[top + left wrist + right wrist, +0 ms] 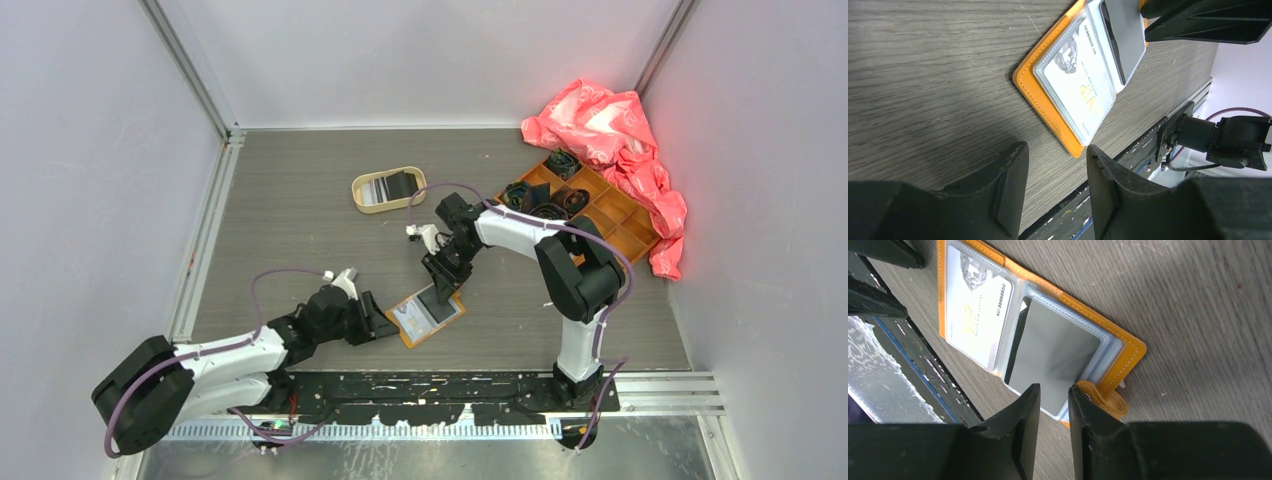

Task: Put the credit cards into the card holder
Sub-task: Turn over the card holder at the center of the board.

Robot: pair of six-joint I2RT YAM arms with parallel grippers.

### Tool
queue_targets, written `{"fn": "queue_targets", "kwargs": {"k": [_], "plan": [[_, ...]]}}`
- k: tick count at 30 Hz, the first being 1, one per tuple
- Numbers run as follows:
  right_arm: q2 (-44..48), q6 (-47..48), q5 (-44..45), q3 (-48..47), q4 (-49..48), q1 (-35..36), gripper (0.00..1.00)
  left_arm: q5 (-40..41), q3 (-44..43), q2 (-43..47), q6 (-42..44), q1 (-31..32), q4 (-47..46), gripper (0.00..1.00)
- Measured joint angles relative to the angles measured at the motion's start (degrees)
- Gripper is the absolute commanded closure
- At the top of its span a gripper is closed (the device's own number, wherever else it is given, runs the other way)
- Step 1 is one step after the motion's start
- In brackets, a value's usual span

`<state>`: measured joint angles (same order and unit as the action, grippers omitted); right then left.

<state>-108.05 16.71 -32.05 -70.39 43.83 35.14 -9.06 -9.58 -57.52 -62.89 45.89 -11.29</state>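
The orange card holder lies open on the table between my grippers. A pale white "VIP" card sits in its clear sleeve, and a dark card sits in the sleeve beside it. The snap tab lies next to my right fingertip. My right gripper hovers at the far edge of the holder, its jaws a narrow gap apart with nothing between them. My left gripper is open and empty just off the holder's near corner. A striped card and a black card lie in the oval tan tray.
An orange compartmented box with black items stands at the back right, with a crumpled pink bag behind it. A black slotted rail runs along the table's near edge. Grey walls close in three sides.
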Motion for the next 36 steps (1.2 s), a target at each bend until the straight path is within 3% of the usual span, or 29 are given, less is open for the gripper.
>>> {"fn": "queue_targets", "kwargs": {"k": [12, 26, 36], "plan": [[-0.81, -0.83, 0.66, -0.98, 1.03, 0.0, 0.61, 0.5, -2.43, -5.97, -0.15, 0.98, -3.26, 0.53], [2.47, 0.74, -5.77, -1.99, 2.95, -0.5, 0.62, 2.51, -5.57, -10.75, 0.7, 0.98, -4.24, 0.55], [2.43, -2.75, -0.94, -1.92, -0.66, -0.5, 0.61, 3.02, -9.18, -16.7, 1.99, 0.98, -6.4, 0.55]]}}
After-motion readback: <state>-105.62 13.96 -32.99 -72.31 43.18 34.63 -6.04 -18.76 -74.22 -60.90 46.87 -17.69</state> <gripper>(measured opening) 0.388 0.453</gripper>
